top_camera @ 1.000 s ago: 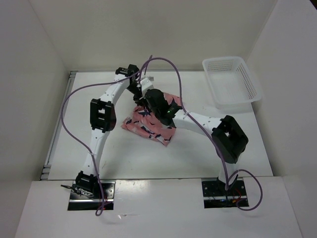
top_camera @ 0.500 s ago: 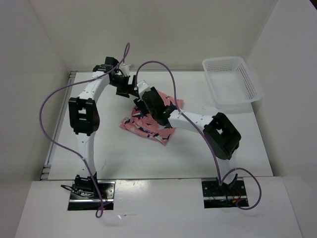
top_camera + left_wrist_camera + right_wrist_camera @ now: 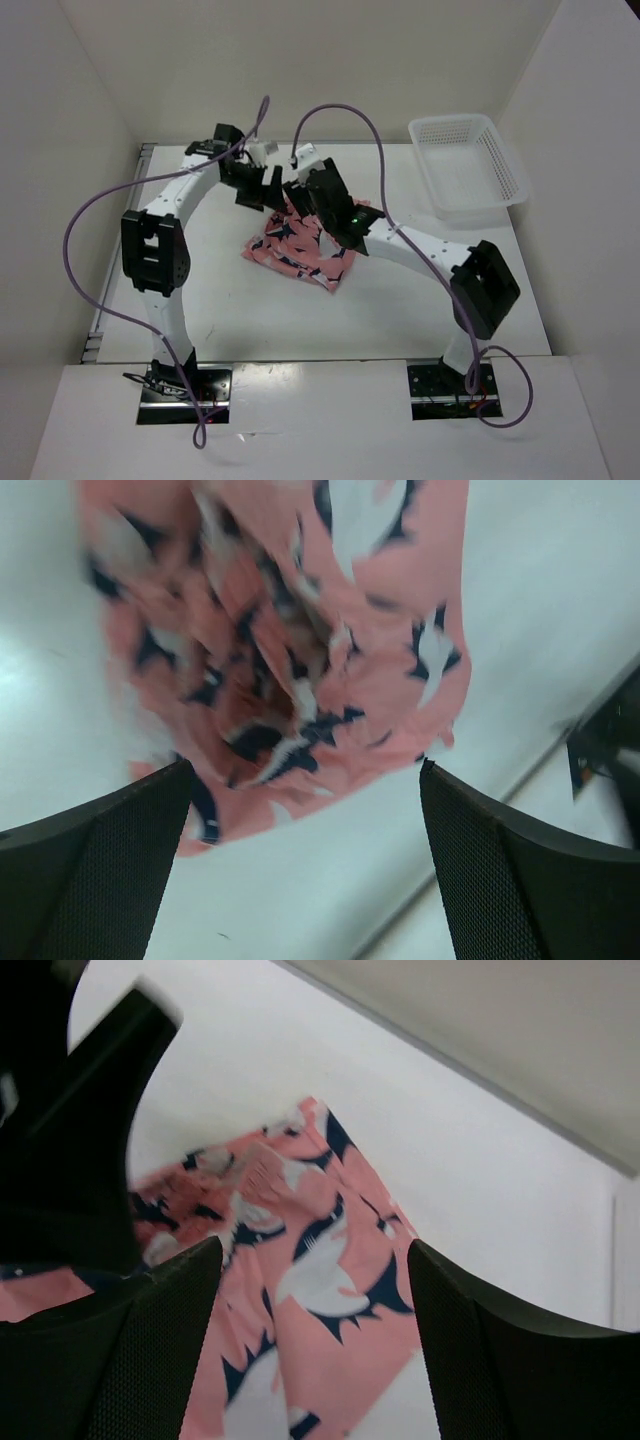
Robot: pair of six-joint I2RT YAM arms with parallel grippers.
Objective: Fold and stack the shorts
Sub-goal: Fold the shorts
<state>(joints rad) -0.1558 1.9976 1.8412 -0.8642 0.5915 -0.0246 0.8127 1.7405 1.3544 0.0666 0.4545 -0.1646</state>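
Observation:
The shorts (image 3: 300, 248), salmon-pink with navy-and-white shark shapes, lie in a folded, rumpled heap on the white table, held by neither gripper. My left gripper (image 3: 262, 188) hovers open just above their far left edge. In the left wrist view the shorts (image 3: 290, 650) spread out beyond the gripper (image 3: 305, 772), with part of them and bare table between its fingers. My right gripper (image 3: 306, 192) hangs open over the far edge, close beside the left one. In the right wrist view the shorts (image 3: 310, 1310) lie flat below the open gripper (image 3: 315, 1252).
A white plastic mesh basket (image 3: 467, 165) stands at the back right corner. White walls close the table at the back and sides. The left arm's dark gripper body (image 3: 70, 1110) fills the right wrist view's upper left. Purple cables loop above both arms.
Both grippers have opened and let go of the shorts' far edge, then risen a little. The left arm swung back to the left; the shorts now rest on the table.

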